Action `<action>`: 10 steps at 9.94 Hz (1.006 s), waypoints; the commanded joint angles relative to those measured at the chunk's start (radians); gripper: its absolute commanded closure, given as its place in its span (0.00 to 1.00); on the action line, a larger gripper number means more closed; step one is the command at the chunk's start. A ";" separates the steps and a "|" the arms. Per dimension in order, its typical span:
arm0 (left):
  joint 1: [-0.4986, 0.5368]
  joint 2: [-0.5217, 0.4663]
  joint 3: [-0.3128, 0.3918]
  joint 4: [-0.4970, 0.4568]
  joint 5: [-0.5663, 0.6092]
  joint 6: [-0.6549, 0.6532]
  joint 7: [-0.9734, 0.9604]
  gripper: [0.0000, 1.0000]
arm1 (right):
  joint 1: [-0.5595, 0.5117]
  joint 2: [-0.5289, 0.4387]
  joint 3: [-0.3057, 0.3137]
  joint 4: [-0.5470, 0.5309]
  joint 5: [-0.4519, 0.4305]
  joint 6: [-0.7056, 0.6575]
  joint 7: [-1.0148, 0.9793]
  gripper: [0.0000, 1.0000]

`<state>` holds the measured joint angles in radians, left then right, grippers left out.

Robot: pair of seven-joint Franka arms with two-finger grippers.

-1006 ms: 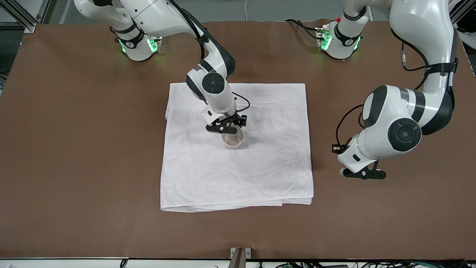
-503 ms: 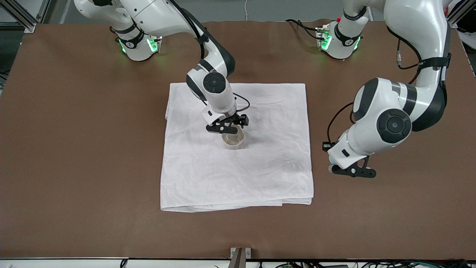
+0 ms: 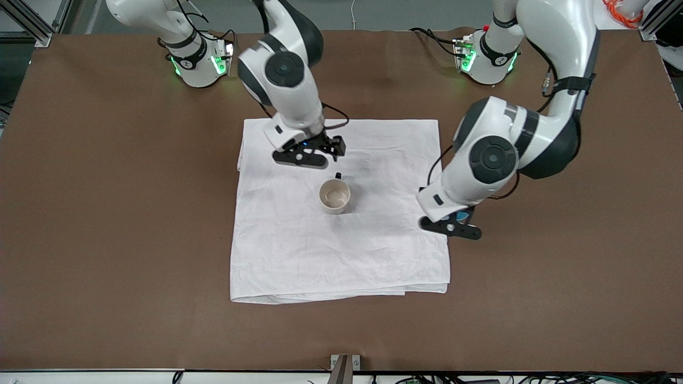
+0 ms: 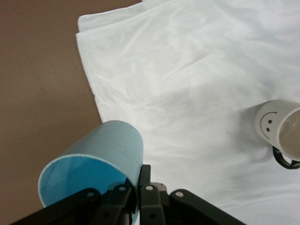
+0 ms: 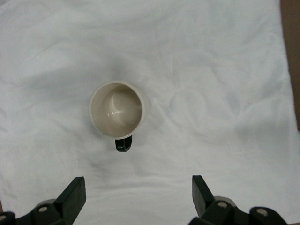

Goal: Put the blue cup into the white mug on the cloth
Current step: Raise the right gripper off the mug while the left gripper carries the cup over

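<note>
While left hand point(image 4: 136, 199) grips blue cup point(image 4: 96, 161), right hand point(image 5: 136, 197) open

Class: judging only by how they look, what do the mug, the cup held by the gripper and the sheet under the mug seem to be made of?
White mug: likely glazed ceramic; glossy cream inside, thick rim.
Blue cup: probably plastic; thin wall, matte, faintly ribbed outside. The left gripper holds it.
Cloth: woven fabric; soft wrinkles, doubled edge.
</note>
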<state>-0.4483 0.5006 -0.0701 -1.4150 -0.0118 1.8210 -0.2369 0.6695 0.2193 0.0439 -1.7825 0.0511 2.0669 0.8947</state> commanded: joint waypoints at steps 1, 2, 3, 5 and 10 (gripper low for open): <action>-0.078 0.082 0.004 0.114 -0.025 -0.022 -0.019 1.00 | -0.170 -0.188 0.011 -0.078 -0.007 -0.114 -0.154 0.00; -0.113 0.129 -0.002 0.155 -0.025 -0.020 -0.018 1.00 | -0.241 -0.228 0.011 -0.078 -0.007 -0.167 -0.237 0.00; -0.162 0.171 -0.010 0.201 -0.025 -0.019 -0.018 1.00 | -0.305 -0.256 0.010 -0.077 -0.007 -0.207 -0.331 0.00; -0.233 0.191 -0.007 0.222 -0.025 -0.019 -0.010 1.00 | -0.456 -0.282 0.008 -0.054 -0.007 -0.279 -0.562 0.00; -0.343 0.199 0.010 0.225 -0.014 -0.002 0.034 1.00 | -0.685 -0.318 0.007 0.070 -0.001 -0.419 -0.872 0.00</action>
<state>-0.7677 0.6846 -0.0784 -1.2241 -0.0281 1.8233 -0.2340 0.0181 -0.0791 0.0300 -1.7628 0.0449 1.6988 0.0449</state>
